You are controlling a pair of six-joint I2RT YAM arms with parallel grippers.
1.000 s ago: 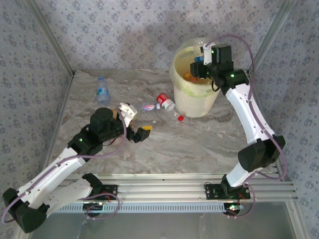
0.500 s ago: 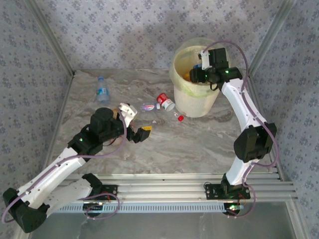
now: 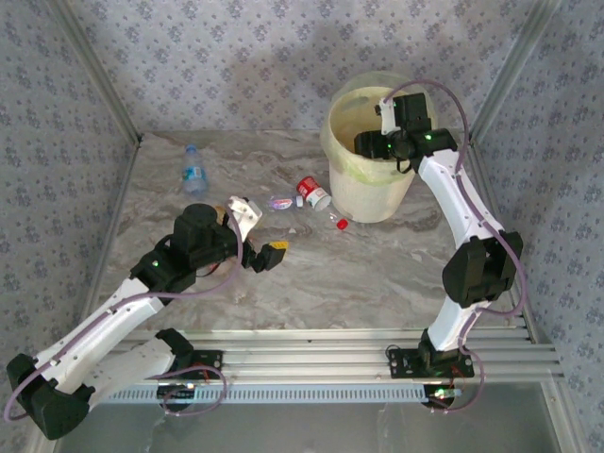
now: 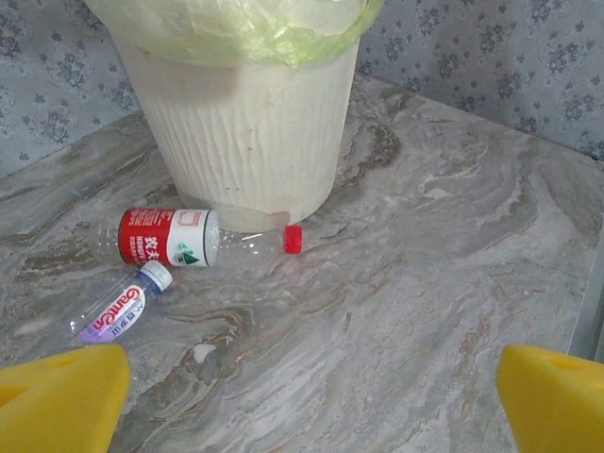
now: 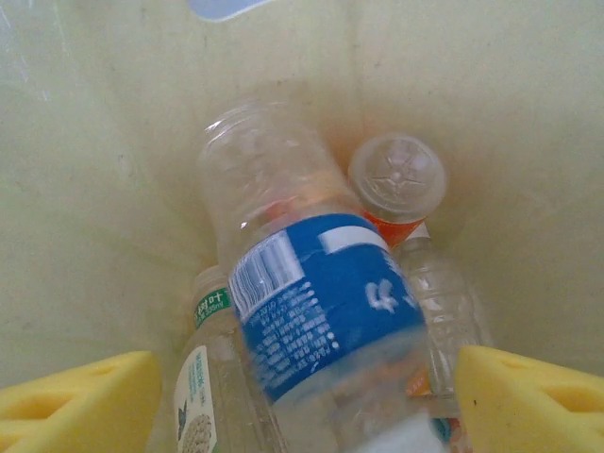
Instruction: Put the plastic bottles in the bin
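The bin [image 3: 370, 189], pale yellow with a bag liner, stands at the back right of the table. My right gripper [image 3: 370, 143] hangs inside its mouth, open. A clear bottle with a blue label [image 5: 321, 302] lies between its yellow fingers [image 5: 75, 396], with a gap on each side. Below it in the bin [image 5: 94, 142] are an orange-labelled bottle [image 5: 396, 179] and a green-labelled bottle [image 5: 208, 377]. My left gripper [image 3: 261, 229] is open above the table. Ahead of it lie a red-labelled bottle [image 4: 170, 236] and a purple-labelled bottle [image 4: 118, 307], beside the bin [image 4: 250, 123].
A blue-labelled bottle [image 3: 192, 170] lies alone at the back left of the marble table [image 3: 377, 274]. Patterned walls and metal corner posts close in the back and both sides. An aluminium rail [image 3: 377, 363] runs along the near edge.
My right gripper has sunk lower into the bin's mouth, and its jaws have widened around the blue-labelled bottle. The left arm has barely moved.
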